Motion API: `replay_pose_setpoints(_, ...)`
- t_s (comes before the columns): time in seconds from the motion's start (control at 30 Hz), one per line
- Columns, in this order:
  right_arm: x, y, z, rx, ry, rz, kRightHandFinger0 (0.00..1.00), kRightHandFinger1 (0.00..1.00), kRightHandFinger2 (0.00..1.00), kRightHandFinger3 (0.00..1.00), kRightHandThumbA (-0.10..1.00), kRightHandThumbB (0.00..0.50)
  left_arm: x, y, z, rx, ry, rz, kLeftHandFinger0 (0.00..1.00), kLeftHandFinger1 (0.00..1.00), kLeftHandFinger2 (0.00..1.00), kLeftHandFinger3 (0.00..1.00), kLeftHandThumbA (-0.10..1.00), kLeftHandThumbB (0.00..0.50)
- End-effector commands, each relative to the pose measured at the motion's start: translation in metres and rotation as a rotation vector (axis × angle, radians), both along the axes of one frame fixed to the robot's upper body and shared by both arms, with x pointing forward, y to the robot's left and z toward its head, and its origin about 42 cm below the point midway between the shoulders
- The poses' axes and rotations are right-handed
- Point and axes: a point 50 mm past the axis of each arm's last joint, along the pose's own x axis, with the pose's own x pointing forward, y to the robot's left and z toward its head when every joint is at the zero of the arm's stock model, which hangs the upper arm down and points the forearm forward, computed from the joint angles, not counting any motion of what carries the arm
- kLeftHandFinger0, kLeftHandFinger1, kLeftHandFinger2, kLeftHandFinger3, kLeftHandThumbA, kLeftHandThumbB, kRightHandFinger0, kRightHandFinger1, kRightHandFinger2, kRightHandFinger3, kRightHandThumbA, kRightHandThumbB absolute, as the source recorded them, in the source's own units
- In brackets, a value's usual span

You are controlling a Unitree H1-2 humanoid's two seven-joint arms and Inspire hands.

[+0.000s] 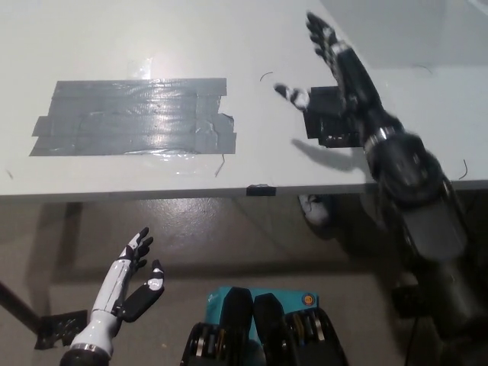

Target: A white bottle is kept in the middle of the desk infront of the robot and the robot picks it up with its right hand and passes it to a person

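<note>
The right hand [335, 65], black, sits in the upper right of the frame above the white desk [137, 38], fingers spread wide and pointing toward the top edge, thumb held out to the picture's left. It grasps nothing and its palm is empty; no part of it touches the desk surface, and its shadow falls on the desk just below the forearm. The hand is slightly blurred. Directly under the palm and wrist lies a black patch [329, 122] fixed flat on the desk. The white bottle is not visible anywhere in the frame. A broad rectangle of grey tape [133, 114], laid in overlapping strips, covers the desk at the left and centre left, well apart from the right hand. A small black clip [260, 189] sits on the desk's front edge near the middle. The left hand [137, 278], white with dark fingers, rests at the lower left below the desk edge, fingers loosely apart, holding nothing.
</note>
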Motion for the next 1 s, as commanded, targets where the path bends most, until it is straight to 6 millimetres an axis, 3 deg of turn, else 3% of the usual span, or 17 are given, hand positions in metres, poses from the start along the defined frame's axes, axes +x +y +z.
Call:
replay_pose_setpoints(0.0,-0.154,-0.031,0.090,0.040,-0.502,0.128,1.00,1.00,1.00,1.00,0.80,0.467,0.011,0.006,0.019,0.018,-0.077,-0.017,1.00,1.00,1.00,1.00,0.24,0.055)
replay_pose_setpoints(0.07,-0.177,-0.029,0.063,0.060,-0.484,0.117,1.00,1.00,1.00,1.00,0.79,0.438,0.012,0.005,0.018,0.020,-0.079,-0.017,1.00,1.00,1.00,1.00,0.26,0.064)
replay_pose_setpoints(0.13,-0.184,-0.027,0.047,0.067,-0.454,0.103,1.00,1.00,1.00,1.00,0.79,0.448,0.012,0.004,0.018,0.019,-0.079,-0.015,1.00,1.00,1.00,1.00,0.27,0.063)
replay_pose_setpoints(0.2,-0.191,-0.026,0.017,0.084,-0.388,0.082,1.00,1.00,1.00,1.00,0.80,0.406,0.011,0.005,0.018,0.022,-0.078,-0.010,1.00,1.00,1.00,1.00,0.27,0.064)
replay_pose_setpoints(0.3,-0.188,-0.031,-0.018,0.097,-0.278,0.055,1.00,1.00,1.00,1.00,0.79,0.387,0.009,0.006,0.017,0.012,-0.077,-0.008,1.00,1.00,1.00,1.00,0.29,0.064)
replay_pose_setpoints(0.5,-0.172,-0.049,-0.084,0.056,-0.069,-0.052,1.00,1.00,1.00,1.00,0.73,0.289,0.010,0.004,0.017,0.010,-0.073,-0.012,1.00,1.00,1.00,1.00,0.28,0.057)
replay_pose_setpoints(0.57,-0.169,-0.051,-0.094,0.059,-0.044,-0.065,1.00,1.00,1.00,1.00,0.72,0.291,0.011,0.004,0.017,0.007,-0.073,-0.014,1.00,1.00,1.00,1.00,0.28,0.055)
replay_pose_setpoints(0.6,-0.166,-0.052,-0.103,0.059,-0.029,-0.077,1.00,1.00,1.00,1.00,0.66,0.283,0.011,0.004,0.017,0.003,-0.073,-0.015,1.00,1.00,1.00,1.00,0.27,0.050)
replay_pose_setpoints(0.67,-0.161,-0.053,-0.122,0.045,0.018,-0.100,1.00,1.00,1.00,1.00,0.70,0.290,0.011,0.004,0.016,0.003,-0.071,-0.016,1.00,1.00,1.00,1.00,0.27,0.051)
replay_pose_setpoints(0.97,-0.155,-0.056,-0.149,0.007,0.068,-0.101,1.00,1.00,1.00,1.00,0.65,0.246,0.013,0.004,0.018,0.023,-0.081,-0.014,1.00,1.00,1.00,1.00,0.28,0.050)
